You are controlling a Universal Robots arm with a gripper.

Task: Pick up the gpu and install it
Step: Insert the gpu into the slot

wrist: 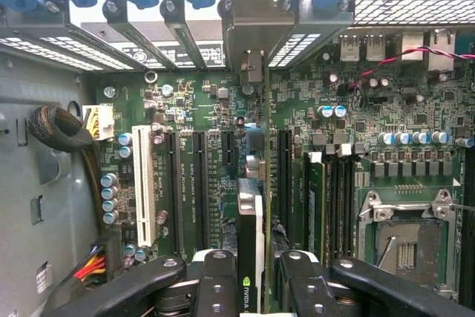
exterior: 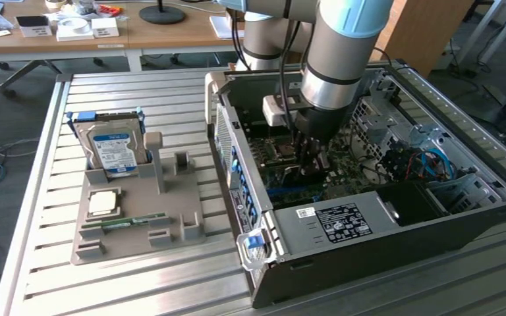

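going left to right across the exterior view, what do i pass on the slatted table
hard drive → gripper holding the gpu, inside the computer case → blue cables

Ribbed metal table point(exterior: 147, 289), matt grey plastic holder point(exterior: 134, 242), metal-bracketed gpu point(wrist: 250, 220)

Bright daylight; glare on table point(exterior: 147, 283); case point(exterior: 385, 253) interior shadowed.

Arm's fingers point(exterior: 313, 157) low inside open computer case point(exterior: 367, 258); hard drive point(exterior: 114, 153) on grey holder point(exterior: 139, 240) nearby
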